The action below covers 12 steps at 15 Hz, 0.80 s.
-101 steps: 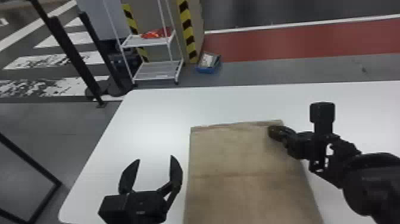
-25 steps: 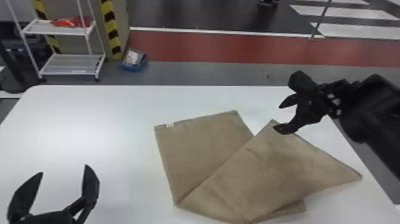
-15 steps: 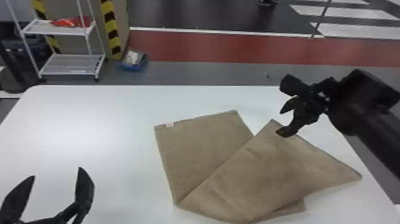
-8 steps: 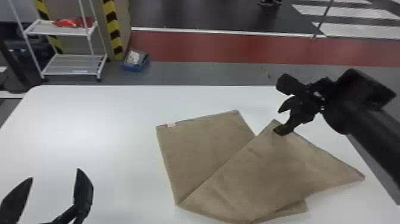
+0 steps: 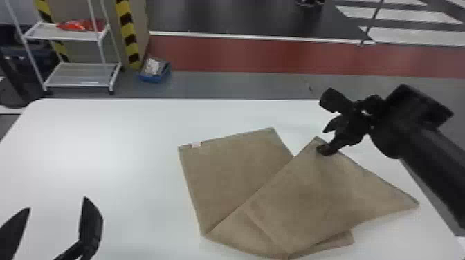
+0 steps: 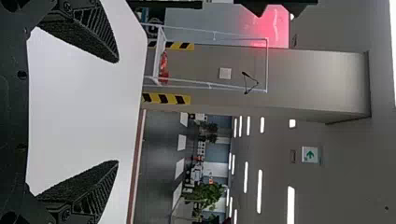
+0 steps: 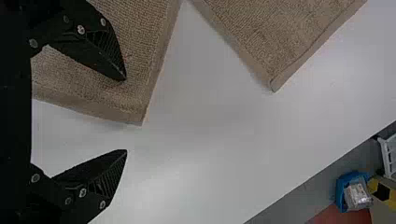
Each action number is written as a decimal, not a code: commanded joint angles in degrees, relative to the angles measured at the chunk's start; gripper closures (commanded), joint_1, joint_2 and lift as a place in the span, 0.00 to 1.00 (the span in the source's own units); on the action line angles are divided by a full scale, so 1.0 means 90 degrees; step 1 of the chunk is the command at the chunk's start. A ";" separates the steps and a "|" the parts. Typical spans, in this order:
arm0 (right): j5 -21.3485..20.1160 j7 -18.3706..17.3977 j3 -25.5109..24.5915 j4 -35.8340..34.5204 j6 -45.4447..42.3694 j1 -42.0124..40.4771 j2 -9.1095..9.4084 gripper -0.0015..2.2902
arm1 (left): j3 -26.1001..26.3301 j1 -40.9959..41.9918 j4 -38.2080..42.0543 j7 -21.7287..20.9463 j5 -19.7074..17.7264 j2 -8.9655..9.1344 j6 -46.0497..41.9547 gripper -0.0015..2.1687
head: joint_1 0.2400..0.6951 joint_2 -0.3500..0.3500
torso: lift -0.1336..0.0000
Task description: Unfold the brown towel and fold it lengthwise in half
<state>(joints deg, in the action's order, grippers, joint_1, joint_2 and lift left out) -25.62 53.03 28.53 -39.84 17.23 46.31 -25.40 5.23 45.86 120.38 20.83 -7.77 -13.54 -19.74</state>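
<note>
Across the right half of the table lies the brown towel (image 5: pixel 311 193), its right part turned over diagonally and its left part flat, a small tag on the far edge. My right gripper (image 5: pixel 327 140) stands at the turned-over part's far corner, one finger over the cloth. In the right wrist view the right gripper (image 7: pixel 126 114) is open, with the towel's corner (image 7: pixel 135 105) beside and under the upper finger. My left gripper (image 5: pixel 57 207) is parked at the near left, away from the cloth; in the left wrist view the left gripper (image 6: pixel 117 112) is open with nothing between its fingers.
The white table (image 5: pixel 103 138) has bare surface left of the towel and along its far side. Beyond the far edge stand a white shelf rack (image 5: pixel 79 74) and a blue bin (image 5: pixel 154 71) on the floor.
Since the oldest frame, the towel has gone from flat to diagonally turned over and the head view has shifted. Lately the right gripper has moved slightly left, while the towel has stayed much the same.
</note>
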 commanded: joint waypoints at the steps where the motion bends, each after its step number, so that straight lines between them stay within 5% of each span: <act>1: 0.0024 0.0035 -0.0016 0.0041 0.0054 -0.0009 0.0048 0.18 | 0.0005 0.0031 0.0023 0.0000 0.0014 0.0000 0.0002 0.05 | 1.00 0.35 | 0.08; 12: 0.0181 0.0192 -0.0241 0.0149 -0.0024 -0.0009 0.0097 0.26 | -0.0035 0.0012 0.0003 0.0000 0.0014 -0.0039 0.0002 0.05 | 1.00 0.36 | 0.08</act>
<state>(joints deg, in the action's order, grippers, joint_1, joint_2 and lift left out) -24.38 54.77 27.10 -38.51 17.51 46.42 -24.52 4.95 46.07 120.55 20.81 -7.63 -13.84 -19.73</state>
